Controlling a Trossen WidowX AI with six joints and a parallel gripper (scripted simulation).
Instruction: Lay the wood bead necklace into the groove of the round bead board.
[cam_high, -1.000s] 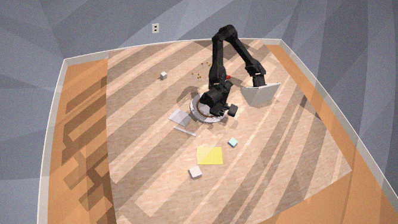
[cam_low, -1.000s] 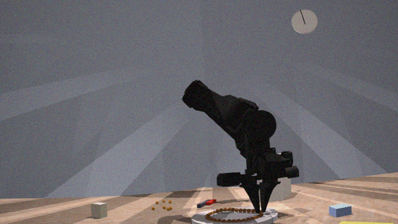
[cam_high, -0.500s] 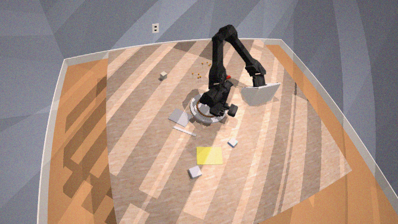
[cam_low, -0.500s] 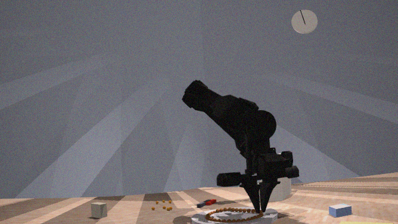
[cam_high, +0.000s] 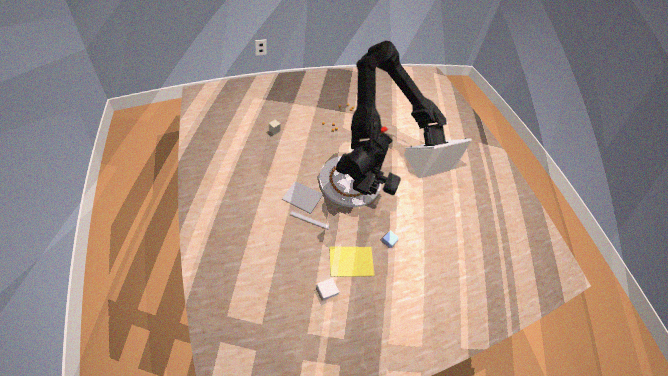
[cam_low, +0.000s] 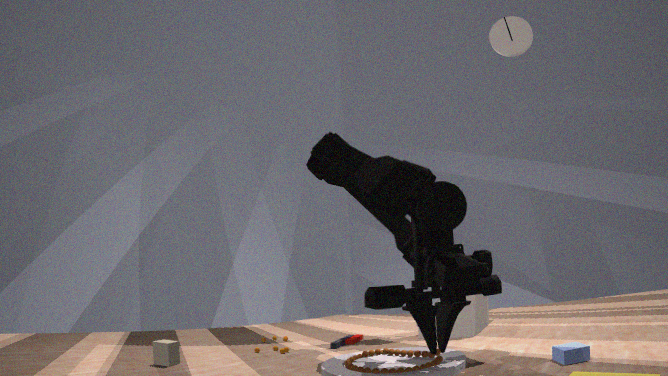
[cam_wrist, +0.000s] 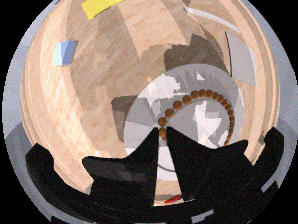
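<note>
Fingers (cam_low: 436, 320) pinch the flat-lying bead necklace (cam_low: 390, 361) ring.

Necklace (cam_low: 390, 361) lies in a ring on the bead board (cam_low: 452, 361), gripper (cam_low: 436, 347) pinching it at the board's right side in the exterior view. Loose beads (cam_low: 272, 345) and a cube (cam_low: 166, 352) sit left of the board; a block (cam_low: 570, 353) lies well to its right.

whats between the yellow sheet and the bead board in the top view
A thin grey bar lies on the floor between the yellow sheet and the bead board, seen in the top view.
</note>
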